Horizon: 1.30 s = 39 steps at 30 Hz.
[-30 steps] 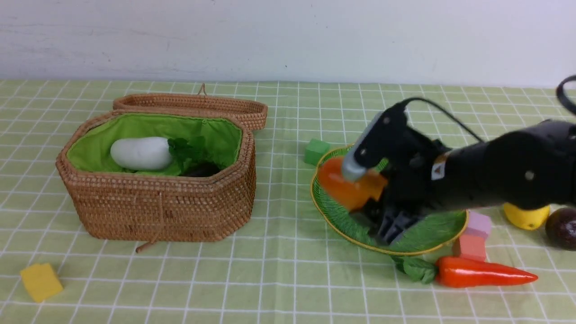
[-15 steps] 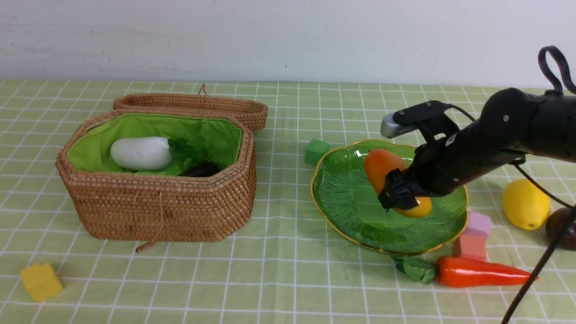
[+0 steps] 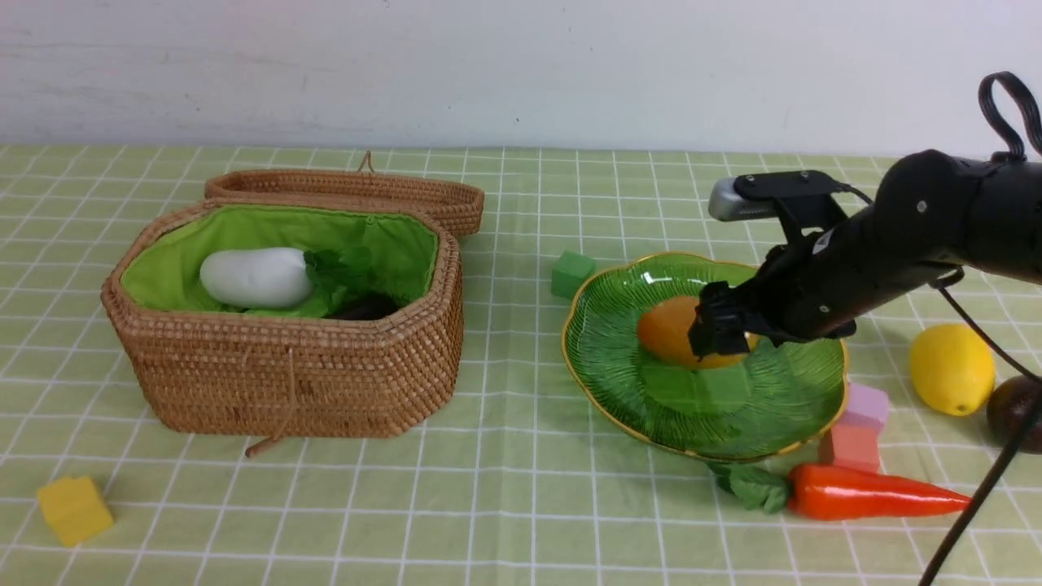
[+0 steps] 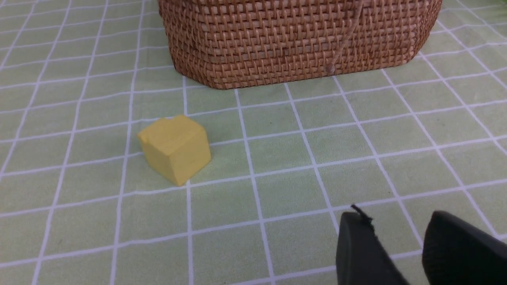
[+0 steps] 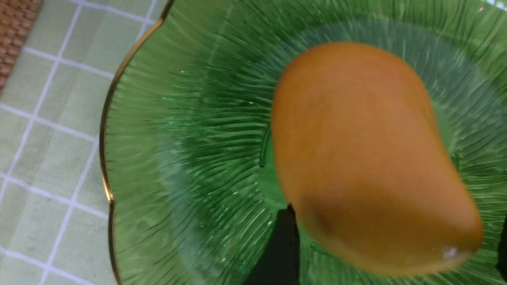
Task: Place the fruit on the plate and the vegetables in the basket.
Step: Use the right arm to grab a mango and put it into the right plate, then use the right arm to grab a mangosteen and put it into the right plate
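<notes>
An orange-yellow mango (image 3: 667, 330) (image 5: 364, 158) lies on the green plate (image 3: 651, 391) (image 5: 178, 158). My right gripper (image 3: 720, 330) (image 5: 396, 225) hangs open just over it, one finger on each side of the mango's near end, apart from it. A lemon (image 3: 951, 369) and a dark round fruit (image 3: 1013, 411) sit on the cloth right of the plate. A carrot (image 3: 871, 492) lies in front of the plate. The wicker basket (image 3: 285, 374) (image 4: 297, 39) holds a white radish (image 3: 256, 277) and something dark (image 3: 366, 308). My left gripper (image 4: 396, 215) is open and empty, low over the cloth.
A yellow cube (image 3: 73, 509) (image 4: 174, 148) sits front left of the basket. A green cube (image 3: 572, 274) stands behind the plate's left rim. Pink (image 3: 865, 407) and salmon (image 3: 849, 446) cubes touch its right rim. The basket lid (image 3: 350, 191) lies open behind.
My right gripper moved from the plate's left side toward its middle, its jaws open as before; the mango now rests on the plate. The left gripper has not moved.
</notes>
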Each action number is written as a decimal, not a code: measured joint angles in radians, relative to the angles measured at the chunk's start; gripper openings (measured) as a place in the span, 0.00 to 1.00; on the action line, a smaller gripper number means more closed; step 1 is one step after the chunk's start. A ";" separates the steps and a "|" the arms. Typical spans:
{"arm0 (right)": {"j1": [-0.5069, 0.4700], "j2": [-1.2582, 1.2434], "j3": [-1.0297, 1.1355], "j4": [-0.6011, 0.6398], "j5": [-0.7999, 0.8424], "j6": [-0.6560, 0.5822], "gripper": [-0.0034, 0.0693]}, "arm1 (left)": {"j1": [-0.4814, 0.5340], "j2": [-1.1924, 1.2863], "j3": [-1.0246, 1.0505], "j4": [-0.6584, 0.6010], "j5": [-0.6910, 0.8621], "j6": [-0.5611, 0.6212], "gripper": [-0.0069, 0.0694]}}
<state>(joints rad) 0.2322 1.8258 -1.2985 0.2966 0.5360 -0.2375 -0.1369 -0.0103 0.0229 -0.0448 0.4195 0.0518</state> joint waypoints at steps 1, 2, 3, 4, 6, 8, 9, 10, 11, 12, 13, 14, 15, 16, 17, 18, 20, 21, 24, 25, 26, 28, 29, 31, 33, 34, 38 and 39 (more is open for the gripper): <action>-0.007 -0.017 0.000 -0.005 0.004 0.011 0.94 | 0.000 0.000 0.000 0.000 0.000 0.000 0.40; -0.017 -0.036 0.000 -0.010 0.014 0.027 0.92 | 0.000 0.000 0.000 0.000 0.000 0.000 0.40; -0.029 -0.053 -0.001 -0.015 0.036 0.038 0.91 | 0.000 0.000 0.000 0.000 0.000 0.000 0.40; -0.042 -0.085 -0.001 -0.033 0.071 0.043 0.88 | 0.000 0.000 0.000 0.000 0.000 0.000 0.40; -0.052 -0.107 -0.001 -0.057 0.109 0.036 0.86 | 0.000 0.000 0.000 0.000 0.000 0.000 0.40; -0.068 -0.154 -0.003 -0.146 0.235 -0.038 0.83 | 0.000 0.000 0.000 0.000 0.000 0.000 0.40; -0.069 -0.157 -0.003 -0.154 0.248 -0.048 0.83 | 0.000 0.000 0.000 0.000 0.000 0.000 0.40; -0.072 -0.177 -0.003 -0.213 0.355 -0.131 0.82 | 0.000 0.000 0.000 0.000 0.000 0.000 0.40; -0.074 -0.190 0.004 -0.237 0.412 -0.201 0.82 | 0.000 0.000 0.000 0.000 0.000 0.000 0.40; -0.079 -0.204 0.017 -0.247 0.448 -0.276 0.82 | 0.000 0.000 0.000 0.000 0.000 0.000 0.40; -0.084 -0.223 0.043 -0.249 0.461 -0.365 0.82 | 0.000 0.000 0.000 0.000 0.000 0.000 0.40; -0.091 -0.236 0.065 -0.249 0.458 -0.425 0.82 | 0.000 0.000 0.000 0.000 0.000 0.000 0.40; -0.092 -0.242 0.071 -0.249 0.456 -0.455 0.82 | 0.000 0.000 0.000 0.000 0.000 0.000 0.40; -0.105 -0.263 0.128 -0.251 0.431 -0.577 0.82 | 0.000 0.000 0.000 0.000 0.000 0.000 0.40; -0.109 -0.270 0.154 -0.255 0.420 -0.622 0.82 | 0.000 0.000 0.000 0.000 0.000 0.000 0.40; -0.116 -0.273 0.181 -0.260 0.401 -0.694 0.82 | 0.000 0.000 0.000 0.000 0.000 0.000 0.40; -0.124 -0.277 0.244 -0.266 0.358 -0.817 0.82 | 0.000 0.000 0.000 0.000 0.000 0.000 0.40; -0.127 -0.277 0.292 -0.266 0.313 -0.866 0.82 | 0.000 0.000 0.000 0.000 0.000 0.000 0.40; -0.130 -0.277 0.374 -0.258 0.171 -0.919 0.82 | 0.000 0.000 0.000 0.000 0.000 0.000 0.40; -0.130 -0.276 0.393 -0.258 0.124 -0.924 0.82 | 0.000 0.000 0.000 0.000 0.000 0.000 0.40; -0.130 -0.272 0.404 -0.260 0.090 -0.926 0.82 | 0.000 0.000 0.000 0.000 0.000 0.000 0.40; -0.130 -0.259 0.416 -0.272 0.048 -0.931 0.82 | 0.000 0.000 0.000 0.000 0.000 0.000 0.40; -0.130 -0.253 0.420 -0.277 0.032 -0.932 0.82 | 0.000 0.000 0.000 0.000 0.000 0.000 0.40; -0.130 -0.237 0.420 -0.271 0.025 -0.933 0.80 | 0.000 0.000 0.000 0.000 0.000 0.000 0.40; -0.130 -0.223 0.420 -0.239 0.022 -0.936 0.78 | 0.000 0.000 0.000 0.000 0.000 0.000 0.40; -0.130 -0.217 0.420 -0.223 0.021 -0.940 0.76 | 0.000 0.000 0.000 0.000 0.000 0.000 0.40; -0.130 -0.179 0.420 -0.158 0.007 -0.974 0.66 | 0.000 0.000 0.000 0.000 0.000 0.000 0.40; -0.130 -0.171 0.420 -0.153 0.001 -0.978 0.64 | 0.000 0.000 0.000 0.000 0.000 0.000 0.40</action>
<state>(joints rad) 0.1025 1.6544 -0.8789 0.1439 0.5365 -1.2157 -0.1369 -0.0103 0.0229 -0.0448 0.4195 0.0518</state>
